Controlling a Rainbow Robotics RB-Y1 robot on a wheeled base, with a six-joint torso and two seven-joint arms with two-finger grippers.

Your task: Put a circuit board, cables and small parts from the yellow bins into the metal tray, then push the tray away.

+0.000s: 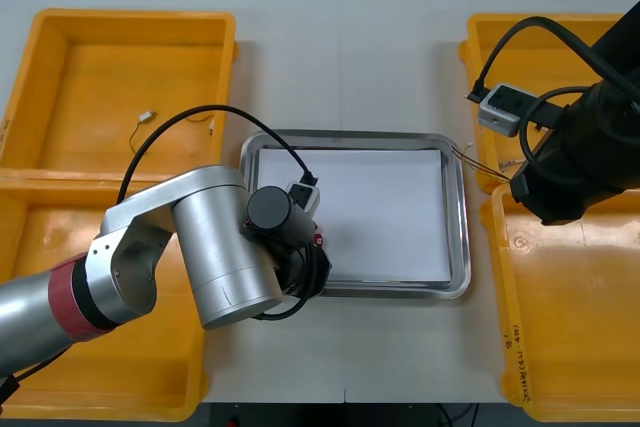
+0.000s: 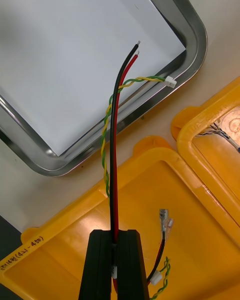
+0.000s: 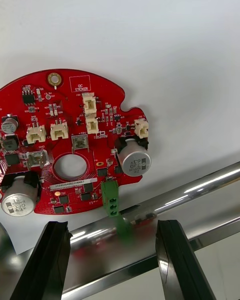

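Note:
A round red circuit board (image 3: 70, 145) lies flat on the white inside of the metal tray (image 1: 461, 209), close to its rim (image 3: 200, 192). My left gripper (image 3: 112, 260) hangs open just above that rim, with a finger on each side of the board's green connector and touching nothing. From the front, the left arm (image 1: 225, 247) covers the tray's near left corner and only a red sliver of the board (image 1: 318, 239) shows. My right gripper (image 2: 115, 252) is shut on a bundle of cables (image 2: 114, 145), one black and red, one twisted yellow and green. Their free ends reach over the tray's corner (image 2: 197, 35).
Yellow bins flank the tray. The near right bin (image 2: 200, 215), under the right gripper, has the other ends of the held cables hanging over it. Twisted cables (image 2: 220, 130) lie in the far right bin. A thin cable (image 1: 145, 119) lies in the far left bin (image 1: 130, 87).

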